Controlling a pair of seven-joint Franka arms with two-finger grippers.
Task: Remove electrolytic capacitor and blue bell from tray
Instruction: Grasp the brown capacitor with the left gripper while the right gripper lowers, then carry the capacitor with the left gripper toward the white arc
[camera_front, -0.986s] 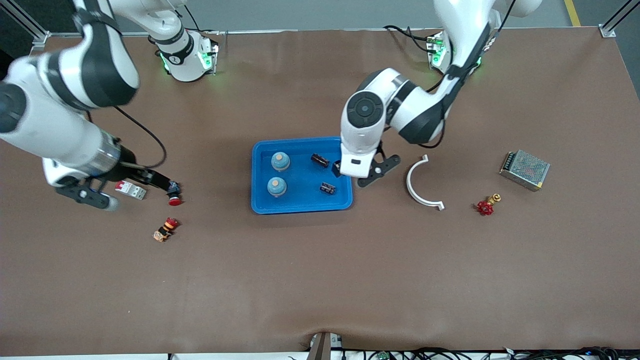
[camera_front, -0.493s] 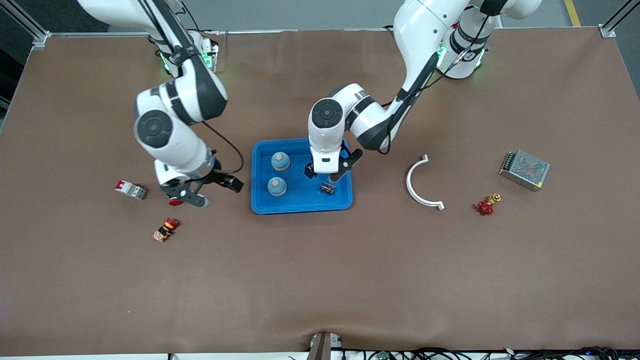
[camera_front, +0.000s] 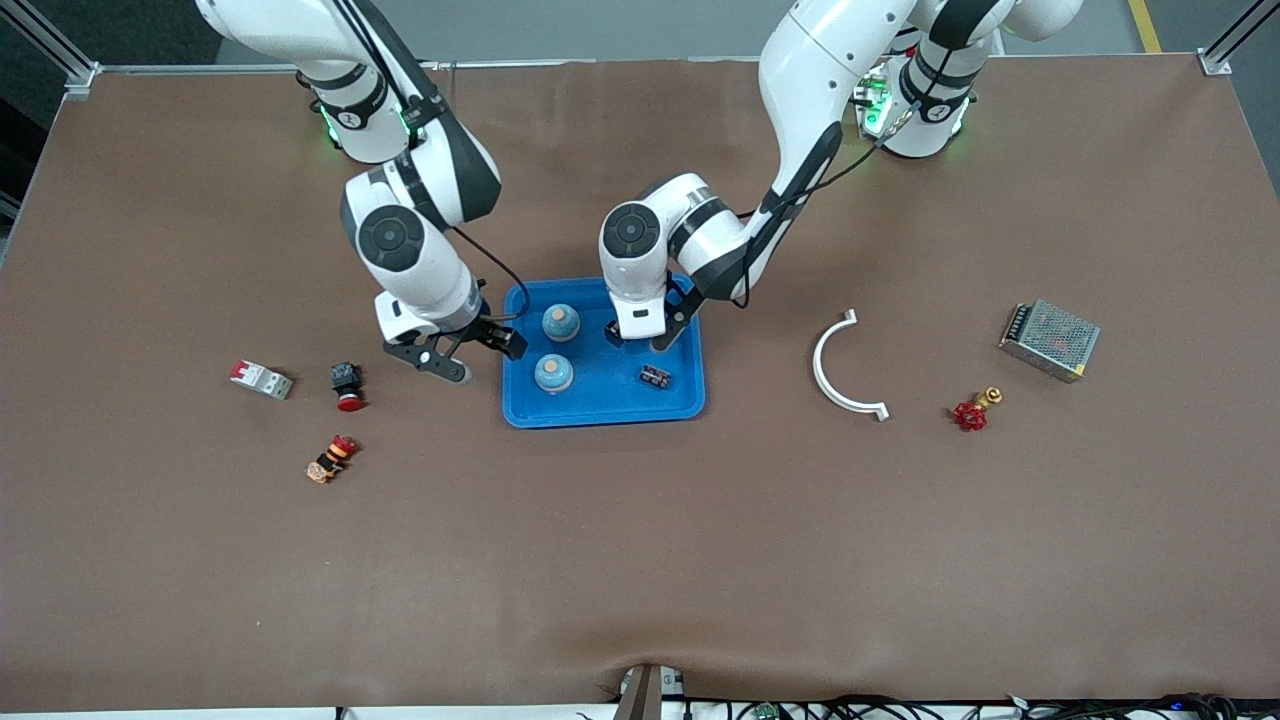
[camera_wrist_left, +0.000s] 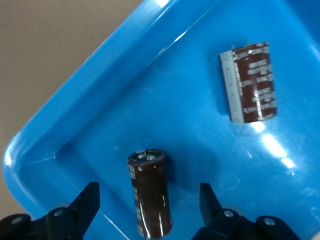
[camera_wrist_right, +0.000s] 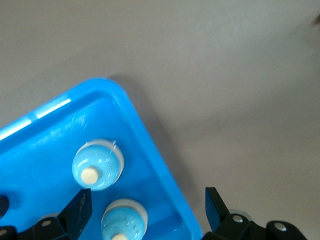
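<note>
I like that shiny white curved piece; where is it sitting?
In the front view the white curved piece lies on the table between the blue tray and the red valve.

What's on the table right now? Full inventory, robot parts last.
tray: 1, blue, mid-table.
bells: 2, light blue, in tray toward the right arm's end; second nearer the camera.
capacitors: 2, dark, in tray; second between the left tool's fingers.
circuit breaker: 1, white and red, toward the right arm's end.
push buttons: 2, red caps; second, orange-bodied, nearer the camera.
curved bracket: 1, white, beside tray.
valve: 1, red handle, brass.
power supply: 1, metal mesh, toward the left arm's end.
left tool: open, straddling a capacitor.
right tool: open, over the tray's edge.
</note>
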